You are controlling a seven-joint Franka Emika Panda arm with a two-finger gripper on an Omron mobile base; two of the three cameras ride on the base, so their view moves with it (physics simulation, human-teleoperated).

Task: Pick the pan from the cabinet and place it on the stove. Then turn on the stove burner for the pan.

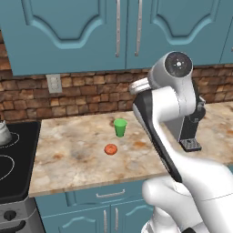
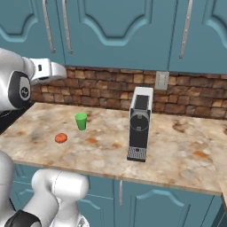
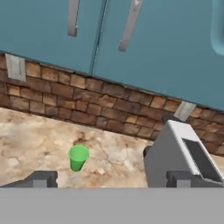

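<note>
Pan isn't visible; presumably behind the closed teal cabinet [image 1: 77,34] doors above the counter [image 1: 82,157], so step one not started. Gripper [image 3: 111,179] fingers spread wide, holding nothing, hovering over the counter facing the brick backsplash [image 2: 102,91]. Risks: door handles [image 3: 129,24] thin, fingers could slip off; arm swing might knock the green cup [image 1: 120,127] or coffee machine [image 2: 139,128] near the counter's back edge. Orange item [image 1: 110,149] mid-counter. Stove [image 1: 13,159] at the counter's left edge, kettle [image 1: 3,133] on it.
</note>
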